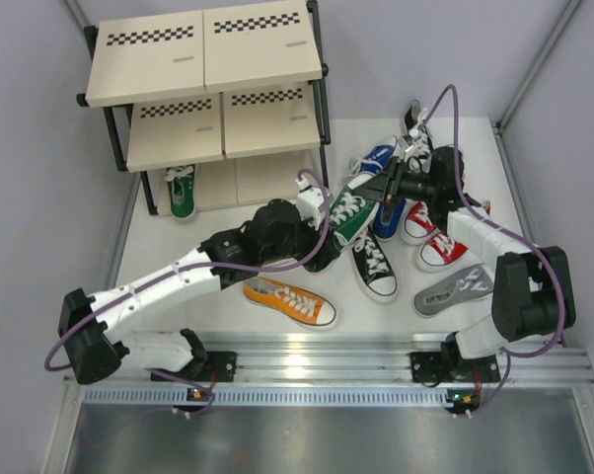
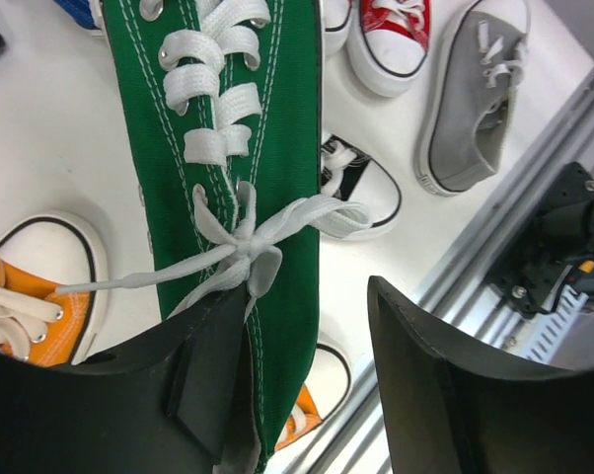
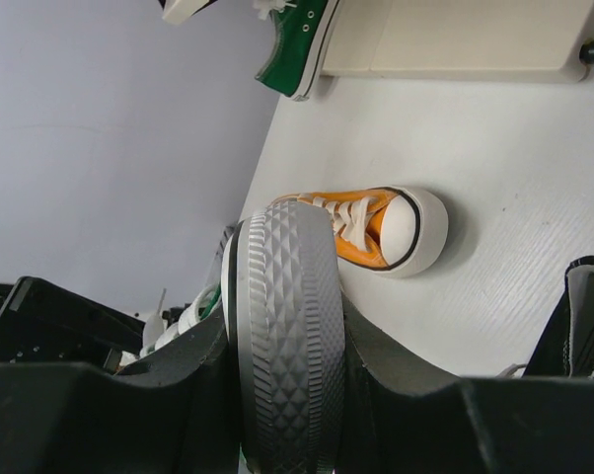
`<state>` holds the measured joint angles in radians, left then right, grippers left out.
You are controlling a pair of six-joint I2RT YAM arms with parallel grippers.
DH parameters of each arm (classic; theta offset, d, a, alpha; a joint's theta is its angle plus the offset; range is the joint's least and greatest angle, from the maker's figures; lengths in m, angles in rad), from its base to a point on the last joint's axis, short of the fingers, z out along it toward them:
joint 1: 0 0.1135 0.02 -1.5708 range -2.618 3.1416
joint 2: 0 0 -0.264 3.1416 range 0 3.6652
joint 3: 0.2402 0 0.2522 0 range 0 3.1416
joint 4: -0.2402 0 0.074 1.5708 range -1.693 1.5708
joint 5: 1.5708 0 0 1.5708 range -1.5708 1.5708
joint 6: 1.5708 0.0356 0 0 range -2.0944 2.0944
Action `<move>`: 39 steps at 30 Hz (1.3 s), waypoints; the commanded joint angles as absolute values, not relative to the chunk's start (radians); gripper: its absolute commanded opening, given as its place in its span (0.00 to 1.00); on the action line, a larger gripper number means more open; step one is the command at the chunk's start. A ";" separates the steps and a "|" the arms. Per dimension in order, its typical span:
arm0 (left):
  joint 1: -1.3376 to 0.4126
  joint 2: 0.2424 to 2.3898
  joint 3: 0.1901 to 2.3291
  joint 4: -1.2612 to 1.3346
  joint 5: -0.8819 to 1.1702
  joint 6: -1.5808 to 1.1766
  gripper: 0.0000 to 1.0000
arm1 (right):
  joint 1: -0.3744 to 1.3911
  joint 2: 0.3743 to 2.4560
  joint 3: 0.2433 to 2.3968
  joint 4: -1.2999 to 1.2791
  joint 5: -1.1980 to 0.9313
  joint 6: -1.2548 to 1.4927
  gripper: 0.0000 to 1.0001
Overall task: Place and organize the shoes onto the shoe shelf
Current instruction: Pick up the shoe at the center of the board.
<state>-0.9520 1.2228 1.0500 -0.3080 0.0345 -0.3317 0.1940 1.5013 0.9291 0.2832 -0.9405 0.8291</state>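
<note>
Our right end effector (image 3: pixel 282 395) clamps the green shoe (image 1: pixel 348 212) by its toe above the counter (image 1: pixel 396 316), seemingly so our left end effector (image 2: pixel 302 331), half open around its heel, can take it.

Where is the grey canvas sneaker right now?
In the top view the grey canvas sneaker lies on the white table's right side, just in front of a red canvas sneaker, beside the right arm.

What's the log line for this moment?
right gripper: shut on green shoe | left gripper: open around its heel end | shoe shelf: one other green shoe on bottom board
</note>
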 commanded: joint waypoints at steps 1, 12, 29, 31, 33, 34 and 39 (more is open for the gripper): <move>-0.974 1.238 1.057 -0.319 -0.099 -0.269 0.59 | 0.195 1.488 0.971 0.348 -0.982 0.871 0.00; -0.986 1.173 1.086 -0.403 -0.112 -0.256 0.66 | 0.195 1.502 0.979 0.344 -0.980 0.868 0.00; -0.991 1.267 1.075 -0.400 -0.052 -0.272 0.24 | 0.195 1.494 0.963 0.370 -0.985 0.885 0.00; -0.991 1.267 1.083 -0.402 -0.037 -0.278 0.00 | 0.196 1.494 0.962 0.374 -0.985 0.887 0.00; -0.991 1.258 1.083 -0.400 -0.032 -0.287 0.00 | 0.195 1.494 0.963 0.374 -0.985 0.887 0.00; -0.992 1.243 1.081 -0.400 -0.034 -0.290 0.00 | 0.195 1.497 0.963 0.376 -0.988 0.887 0.00; -0.991 1.161 1.043 -0.402 -0.136 -0.298 0.00 | 0.195 1.503 0.969 0.379 -1.002 0.868 0.06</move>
<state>-0.9894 1.2385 1.0565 -0.3862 -0.0570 -0.2913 0.1944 1.5188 0.9298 0.2996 -0.9482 0.8330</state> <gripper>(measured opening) 0.036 0.318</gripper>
